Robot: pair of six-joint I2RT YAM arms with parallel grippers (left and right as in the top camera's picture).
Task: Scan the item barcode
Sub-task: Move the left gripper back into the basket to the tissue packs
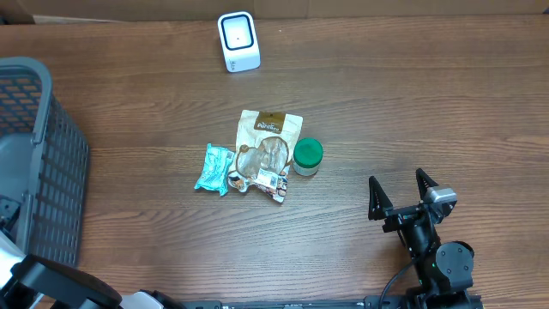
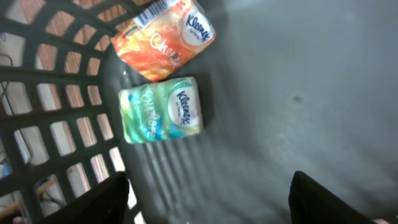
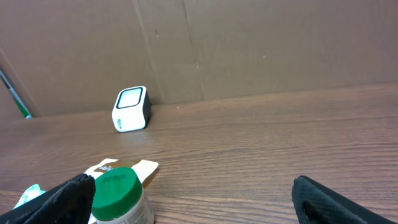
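The white barcode scanner (image 1: 238, 41) stands at the table's far edge, also seen as the scanner (image 3: 131, 109) in the right wrist view. Mid-table lie a brown snack pouch (image 1: 268, 153), a teal packet (image 1: 214, 168) and a green-lidded jar (image 1: 307, 156). My left gripper (image 2: 208, 202) is inside the grey basket (image 1: 51, 163), open, with nothing between its fingers. Beyond it an orange tissue pack (image 2: 166, 38) and a green tissue pack (image 2: 161, 110) lie on the basket floor. My right gripper (image 1: 401, 196) stands open over the table, right of the jar (image 3: 118, 196).
The basket's slotted wall (image 2: 56, 112) rises close on the left of my left gripper. A cardboard backdrop (image 3: 249, 43) runs behind the scanner. Bare wood (image 1: 412, 103) stretches between the right gripper and the scanner.
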